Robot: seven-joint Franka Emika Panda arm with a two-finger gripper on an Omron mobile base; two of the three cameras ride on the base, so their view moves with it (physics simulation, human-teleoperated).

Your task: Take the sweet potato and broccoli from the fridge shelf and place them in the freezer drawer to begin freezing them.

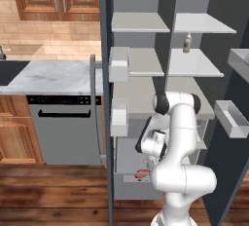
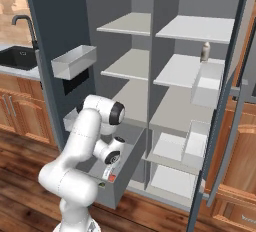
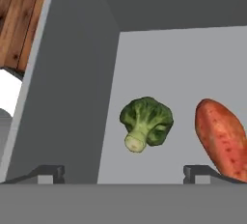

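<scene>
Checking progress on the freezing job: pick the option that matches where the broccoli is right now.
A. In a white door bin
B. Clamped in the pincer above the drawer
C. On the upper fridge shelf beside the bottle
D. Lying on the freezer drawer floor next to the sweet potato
D: the hand view shows the broccoli lying free on the grey floor of the freezer drawer, beside the sweet potato, with the pincer open.

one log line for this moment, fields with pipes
gripper: open, empty, above drawer floor | broccoli: in freezer drawer, free | sweet potato: in drawer beside broccoli, apart | bottle: on fridge shelf
</scene>
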